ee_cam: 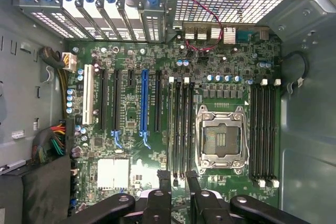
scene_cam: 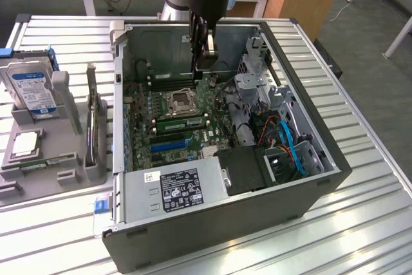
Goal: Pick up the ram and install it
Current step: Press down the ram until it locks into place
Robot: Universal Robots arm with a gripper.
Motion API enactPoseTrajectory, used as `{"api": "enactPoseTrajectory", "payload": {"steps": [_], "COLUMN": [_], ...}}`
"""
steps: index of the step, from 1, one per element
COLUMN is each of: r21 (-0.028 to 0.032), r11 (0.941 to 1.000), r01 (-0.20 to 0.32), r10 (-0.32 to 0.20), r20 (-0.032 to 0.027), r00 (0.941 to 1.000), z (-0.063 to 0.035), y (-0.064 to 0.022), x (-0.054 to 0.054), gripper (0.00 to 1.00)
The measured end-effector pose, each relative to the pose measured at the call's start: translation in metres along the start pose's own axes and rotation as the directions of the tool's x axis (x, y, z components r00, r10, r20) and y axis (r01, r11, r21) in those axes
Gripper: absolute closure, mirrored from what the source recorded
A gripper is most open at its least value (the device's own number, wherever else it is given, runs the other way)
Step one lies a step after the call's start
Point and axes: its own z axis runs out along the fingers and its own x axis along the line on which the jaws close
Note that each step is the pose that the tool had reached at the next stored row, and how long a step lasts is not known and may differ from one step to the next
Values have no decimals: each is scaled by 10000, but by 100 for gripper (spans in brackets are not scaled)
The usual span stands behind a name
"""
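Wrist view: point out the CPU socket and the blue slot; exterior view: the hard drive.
CPU socket (ee_cam: 220, 137), wrist view, socket centre.
Blue slot (ee_cam: 144, 103), wrist view, mid-length.
Hard drive (scene_cam: 32, 87), exterior view, blue label.

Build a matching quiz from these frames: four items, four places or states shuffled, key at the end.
1 hard drive
2 processor socket
3 gripper
4 power supply

A above the open case, jaws apart
B in the grey rack outside the case
C inside the case, black label on top
D on the motherboard, empty

Pairs: 1-B, 2-D, 3-A, 4-C
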Motion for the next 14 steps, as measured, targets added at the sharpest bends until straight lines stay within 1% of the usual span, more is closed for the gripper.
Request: {"api": "enactPoseTrajectory", "payload": {"steps": [13,14], "r21": [0,0], "r11": [10000,10000], "r01": [0,0], "r10": [0,0], "r20": [0,0], "r00": [10000,10000], "z": [0,0], "y": [0,0], "x": [0,0], "gripper": [75,76]}}
